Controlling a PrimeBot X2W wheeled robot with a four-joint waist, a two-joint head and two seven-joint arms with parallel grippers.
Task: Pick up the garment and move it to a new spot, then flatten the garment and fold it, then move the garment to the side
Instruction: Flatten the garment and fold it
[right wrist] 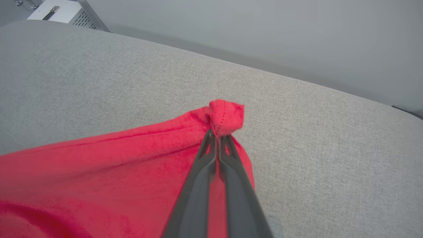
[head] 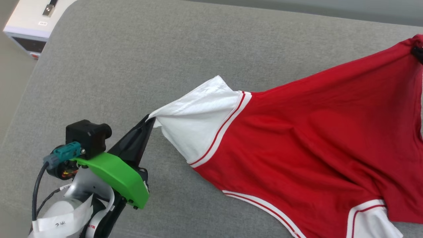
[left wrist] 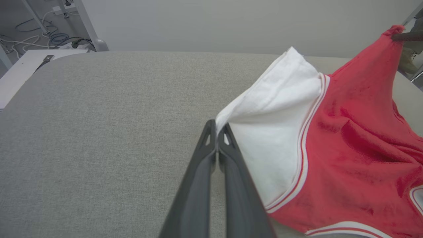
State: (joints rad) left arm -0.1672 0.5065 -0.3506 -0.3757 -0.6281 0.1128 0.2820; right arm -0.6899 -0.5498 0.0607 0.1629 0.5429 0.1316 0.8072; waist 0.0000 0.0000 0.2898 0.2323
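Note:
The garment [head: 307,138], red with white sleeves and red-white striped trim, is stretched across the grey cushioned surface [head: 165,49] from lower left to upper right. My left gripper [head: 150,119] is shut on the tip of a white sleeve [left wrist: 274,132], its fingertips pinching the cloth edge, as the left wrist view shows for the same gripper [left wrist: 217,124]. My right gripper [right wrist: 218,135] is shut on a bunched red corner [right wrist: 226,117] of the garment. That corner [head: 414,43] sits at the head view's right edge. The print is hidden.
A white box-like device [head: 31,23] stands beyond the surface's far left corner. Cables and metal legs [left wrist: 59,36] lie on the floor behind it. Bare grey surface stretches to the left and far side of the garment.

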